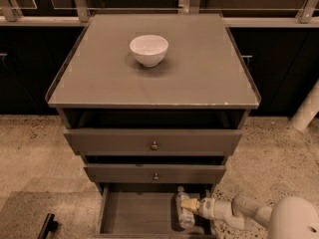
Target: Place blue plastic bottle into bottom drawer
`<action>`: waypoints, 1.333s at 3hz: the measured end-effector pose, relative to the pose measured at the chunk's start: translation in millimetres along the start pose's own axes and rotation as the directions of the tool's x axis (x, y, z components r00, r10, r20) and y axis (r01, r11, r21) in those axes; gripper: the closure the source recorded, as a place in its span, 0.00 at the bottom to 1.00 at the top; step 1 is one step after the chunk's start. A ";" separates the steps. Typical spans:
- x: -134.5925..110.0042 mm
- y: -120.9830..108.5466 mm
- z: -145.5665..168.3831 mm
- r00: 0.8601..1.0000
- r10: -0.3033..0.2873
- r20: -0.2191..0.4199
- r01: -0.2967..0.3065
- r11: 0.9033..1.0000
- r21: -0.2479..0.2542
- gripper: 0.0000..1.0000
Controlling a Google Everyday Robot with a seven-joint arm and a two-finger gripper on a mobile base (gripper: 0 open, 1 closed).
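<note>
Bottom drawer pulled out at foot of grey-brown cabinet, plain floor bare across left and middle. Cabinet surface wide and flat, carrying only white bowl, well apart from the work below. Two upper drawers with small round knobs, top one standing a little proud, both overhanging rear of the open tray.

Arm reaching in low from right, just over drawer's right wall. Blue plastic bottle inside drawer at right side, close to that wall, white cap toward the back under middle drawer's front. Cannot tell whether resting on drawer floor or held just above it.

Gripper at bottle's mid-body, by the look pinching it from the right.

Step in hand, judged: set-down and release. To do well: lower until bottle bears on drawer floor, spread gripper gently, avoid nudging bottle. Withdraw rightward and up, clear of right wall and of middle drawer's front edge overhead.
</note>
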State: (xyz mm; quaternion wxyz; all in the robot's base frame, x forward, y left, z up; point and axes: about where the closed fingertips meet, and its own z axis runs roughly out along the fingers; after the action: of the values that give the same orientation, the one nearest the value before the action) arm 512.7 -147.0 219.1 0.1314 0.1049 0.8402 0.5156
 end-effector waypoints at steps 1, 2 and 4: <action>-0.1 0.3 0.6 1.000 -0.001 -0.001 0.001 1.000 0.000 0.81; -0.1 0.3 0.6 1.000 -0.001 -0.001 0.001 1.000 0.000 0.58; -0.1 0.3 0.7 1.000 -0.001 -0.001 0.001 1.000 0.000 0.11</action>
State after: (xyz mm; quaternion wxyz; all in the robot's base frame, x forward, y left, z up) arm 513.0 -146.3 219.1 0.1312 0.1044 0.8402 0.5158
